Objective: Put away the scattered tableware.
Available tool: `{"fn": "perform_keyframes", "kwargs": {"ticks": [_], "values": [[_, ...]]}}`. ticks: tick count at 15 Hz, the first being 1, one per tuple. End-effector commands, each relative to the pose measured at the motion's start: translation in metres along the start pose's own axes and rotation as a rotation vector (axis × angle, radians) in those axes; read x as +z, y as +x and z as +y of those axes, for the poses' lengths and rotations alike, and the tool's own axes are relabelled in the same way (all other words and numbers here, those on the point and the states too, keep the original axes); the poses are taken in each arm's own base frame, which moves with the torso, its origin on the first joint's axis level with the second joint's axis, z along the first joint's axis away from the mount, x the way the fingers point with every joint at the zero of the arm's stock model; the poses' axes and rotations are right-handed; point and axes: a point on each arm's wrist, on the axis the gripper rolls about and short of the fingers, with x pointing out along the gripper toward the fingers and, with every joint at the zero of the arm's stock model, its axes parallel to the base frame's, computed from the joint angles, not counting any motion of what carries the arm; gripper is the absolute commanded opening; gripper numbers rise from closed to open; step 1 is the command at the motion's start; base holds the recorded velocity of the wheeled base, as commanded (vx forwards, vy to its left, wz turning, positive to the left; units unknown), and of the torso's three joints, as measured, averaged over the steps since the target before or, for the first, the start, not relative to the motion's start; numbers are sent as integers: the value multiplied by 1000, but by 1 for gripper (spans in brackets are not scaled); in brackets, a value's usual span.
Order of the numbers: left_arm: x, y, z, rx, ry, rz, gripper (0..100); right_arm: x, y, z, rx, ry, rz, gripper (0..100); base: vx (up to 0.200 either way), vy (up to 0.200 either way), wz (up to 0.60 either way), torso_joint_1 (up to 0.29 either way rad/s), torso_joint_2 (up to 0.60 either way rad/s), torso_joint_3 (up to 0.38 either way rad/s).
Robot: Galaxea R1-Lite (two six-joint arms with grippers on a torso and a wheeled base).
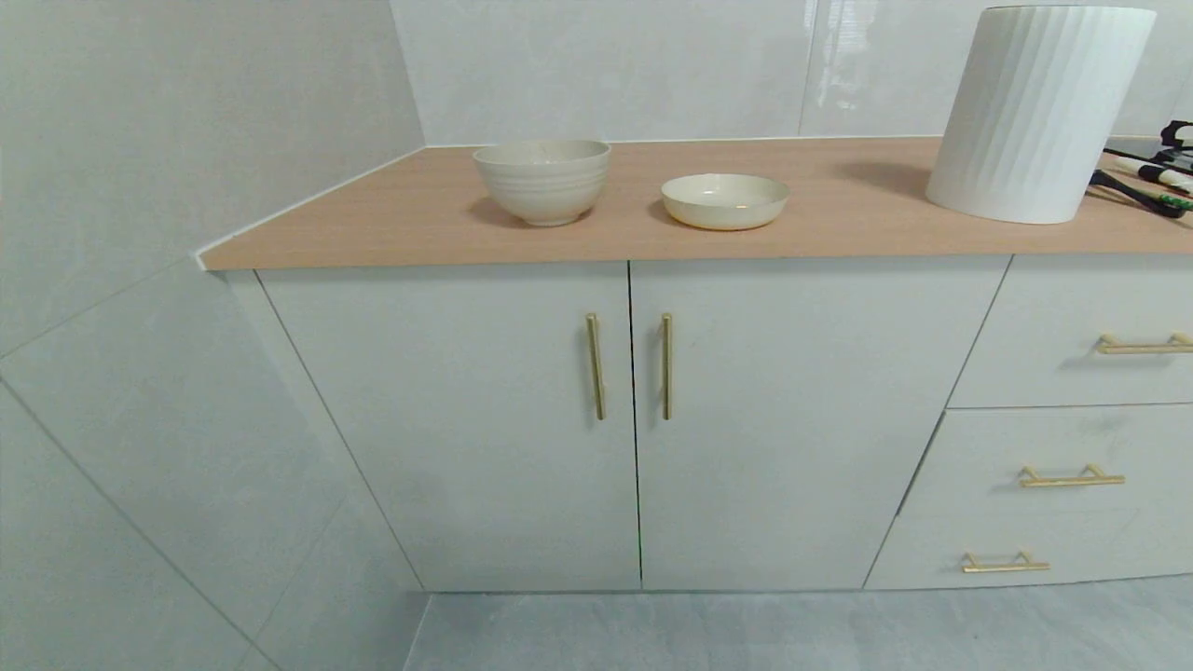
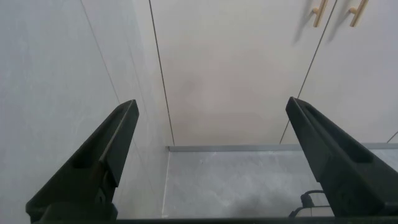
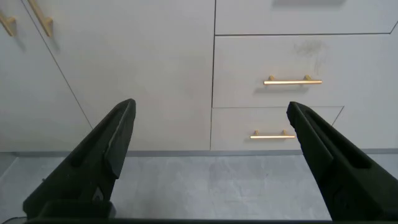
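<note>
Left pincer (image 2: 211, 102) spread wide and empty, low before white cabinet doors (image 2: 236, 68), right pincer (image 3: 210, 104) equally wide and empty facing white drawers (image 3: 298, 68), deep ribbed cream bowl (image 1: 541, 180) toward the left end of wooden bench (image 1: 839, 214), shallow cream dish (image 1: 725, 200) near it, apart, both by the front edge

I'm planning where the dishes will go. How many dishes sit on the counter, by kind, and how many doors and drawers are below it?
Deep bowl: 1
Shallow dish: 1
Cabinet doors: 2
Drawers: 3
Total: 7
</note>
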Motion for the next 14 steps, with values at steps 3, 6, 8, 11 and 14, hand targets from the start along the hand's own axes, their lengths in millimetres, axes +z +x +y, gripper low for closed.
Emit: {"fn": "perform_keyframes", "kwargs": {"ticks": [3, 6, 8, 11, 14], "values": [[0, 0, 0, 0, 0, 0, 100, 0, 0, 0, 4, -3, 0, 100, 0, 0, 0, 0, 0, 0], [0, 0, 0, 0, 0, 0, 100, 78, -8, -1, 84, 36, -108, 100, 0, 0, 0, 0, 0, 0], [0, 0, 0, 0, 0, -1, 100, 96, 5, 0, 181, 14, -17, 100, 0, 0, 0, 0, 0, 0], [0, 0, 0, 0, 0, 0, 100, 122, 83, 16, 395, 20, 299, 100, 0, 0, 0, 0, 0, 0], [0, 0, 0, 0, 0, 0, 100, 143, 160, 56, 574, -7, 386, 100, 0, 0, 0, 0, 0, 0]]}}
